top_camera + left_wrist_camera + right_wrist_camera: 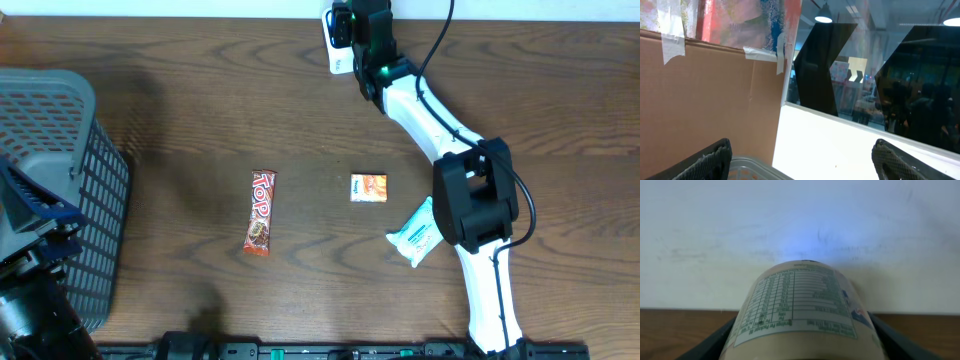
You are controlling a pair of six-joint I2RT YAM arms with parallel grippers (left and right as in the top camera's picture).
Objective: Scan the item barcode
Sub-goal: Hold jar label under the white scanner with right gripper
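The right end effector [345, 38] is clamped on the pale rounded container with a printed nutrition panel [800, 300]. Its long axis points straight ahead between the fingers. The left end effector [800, 167] gapes empty, well apart.

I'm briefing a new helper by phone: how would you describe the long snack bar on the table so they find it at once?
Start at the grey basket on the left of the wooden table. To its right, near the middle, lies the snack bar. It alone is long, narrow and red; the packet beside it is small, square and orange, the pouch farther right pale.
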